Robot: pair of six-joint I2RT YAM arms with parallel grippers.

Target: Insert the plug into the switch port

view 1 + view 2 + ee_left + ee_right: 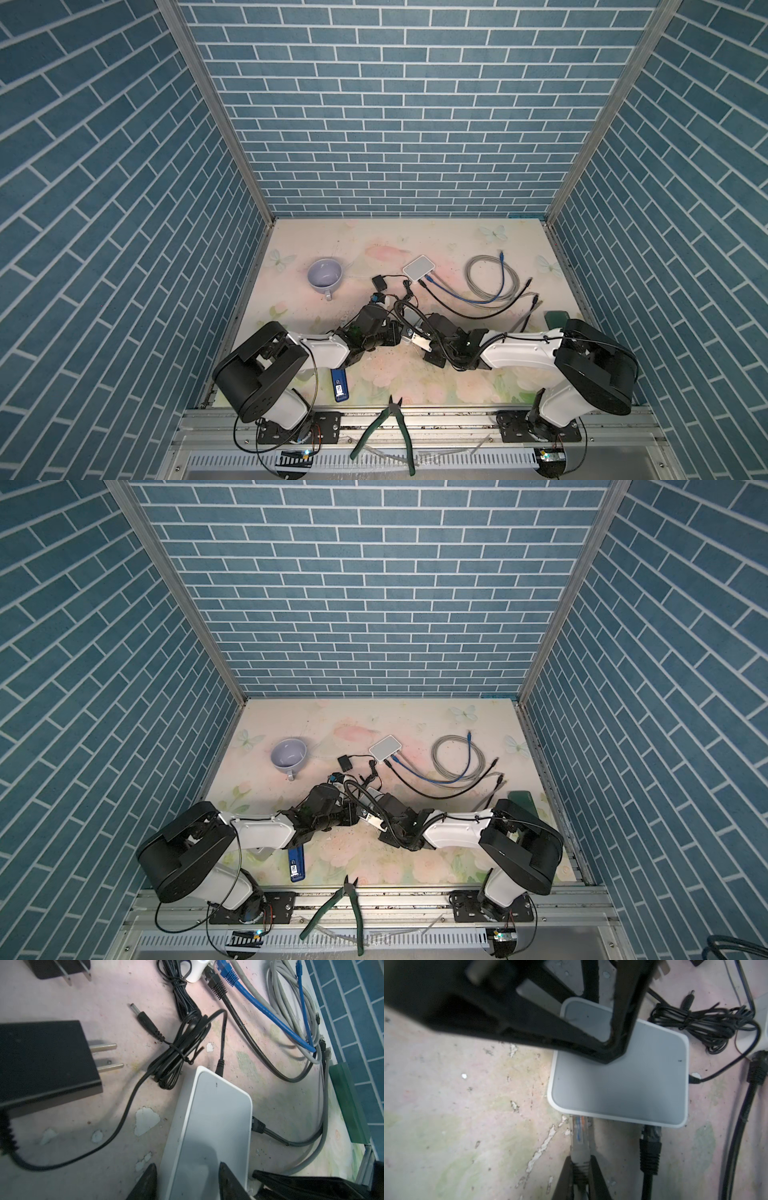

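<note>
Nearly closed, right pincer (580, 1164) nips grey plug (579, 1138) — at switch (618, 1084).

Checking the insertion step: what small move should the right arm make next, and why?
Probably ease the grey plug straight forward into the switch: the right gripper has its jaws shut on the plug, whose clear tip sits at the switch's edge, mostly exposed, while the left gripper stands over the switch.

We'd call this a robotics lab test cell, not anyone's home: printed blue-brick wall panels (399, 124) framed by aluminium posts (217, 108), a floral-print counter (415, 245) boxed in between, and the left arm (324, 351) and right arm (519, 353) bolted to a metal rail (457, 422) along its front.
</note>
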